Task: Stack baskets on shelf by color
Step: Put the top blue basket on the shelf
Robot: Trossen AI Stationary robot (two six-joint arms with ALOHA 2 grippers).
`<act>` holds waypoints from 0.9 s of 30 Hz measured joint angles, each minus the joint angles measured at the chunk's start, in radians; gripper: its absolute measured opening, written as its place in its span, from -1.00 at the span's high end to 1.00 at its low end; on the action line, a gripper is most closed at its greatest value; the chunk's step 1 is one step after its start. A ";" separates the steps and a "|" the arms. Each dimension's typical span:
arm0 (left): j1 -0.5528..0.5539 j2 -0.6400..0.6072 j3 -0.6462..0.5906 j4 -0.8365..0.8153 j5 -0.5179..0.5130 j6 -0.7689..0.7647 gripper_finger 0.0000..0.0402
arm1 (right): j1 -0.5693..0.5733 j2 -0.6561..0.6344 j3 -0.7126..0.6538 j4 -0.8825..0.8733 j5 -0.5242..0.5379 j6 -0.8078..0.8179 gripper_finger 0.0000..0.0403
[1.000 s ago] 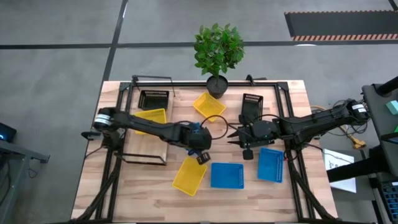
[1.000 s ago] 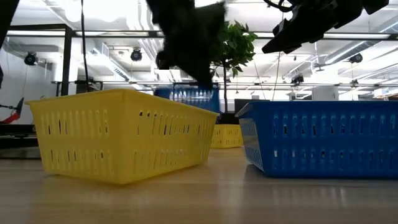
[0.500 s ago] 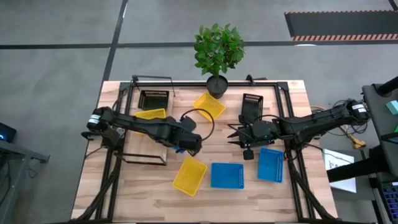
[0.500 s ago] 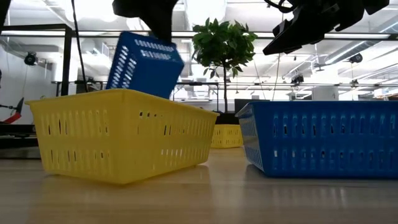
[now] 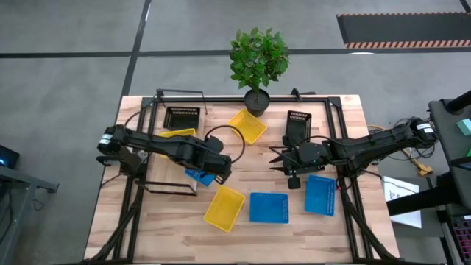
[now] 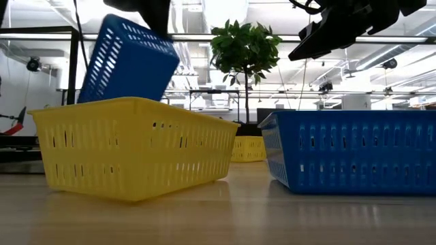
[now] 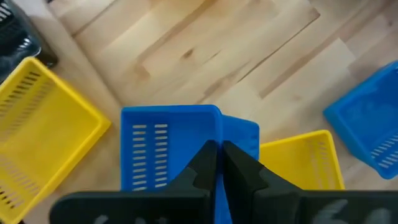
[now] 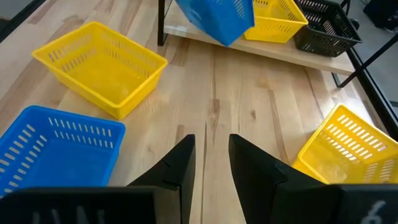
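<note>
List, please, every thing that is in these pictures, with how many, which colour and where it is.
Yellow baskets: three, yellow; one on the shelf, one on the table by the plant pot, one at the table's front.
Blue baskets: three, blue; one lifted and tilted beside the shelf, two flat at the table's front.
Black baskets: two seen, black; one on the shelf's far end, one on the table right of the plant.
Shelf: one, light wood in a black frame; left side of the table.
Plant: one, green, in a black pot; table's far edge.
Table: one, light wood.
Left gripper: shut on the lifted blue basket.
Right gripper: open, over the table's middle.
</note>
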 joint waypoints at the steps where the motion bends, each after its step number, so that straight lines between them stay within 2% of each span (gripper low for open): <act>1: 0.000 -0.007 0.000 -0.009 0.001 0.000 1.00 | 0.000 0.000 0.000 0.001 0.000 0.000 0.55; 10: 0.000 -0.042 -0.013 -0.152 0.010 -0.069 1.00 | 0.000 0.000 0.000 0.000 0.000 0.000 0.55; 17: 0.000 -0.034 -0.073 -0.150 0.080 -0.082 1.00 | 0.000 0.000 0.000 0.000 0.000 -0.004 0.55; 27: 0.000 -0.033 -0.190 -0.151 0.097 -0.137 1.00 | 0.000 0.000 -0.012 0.000 0.000 -0.004 0.55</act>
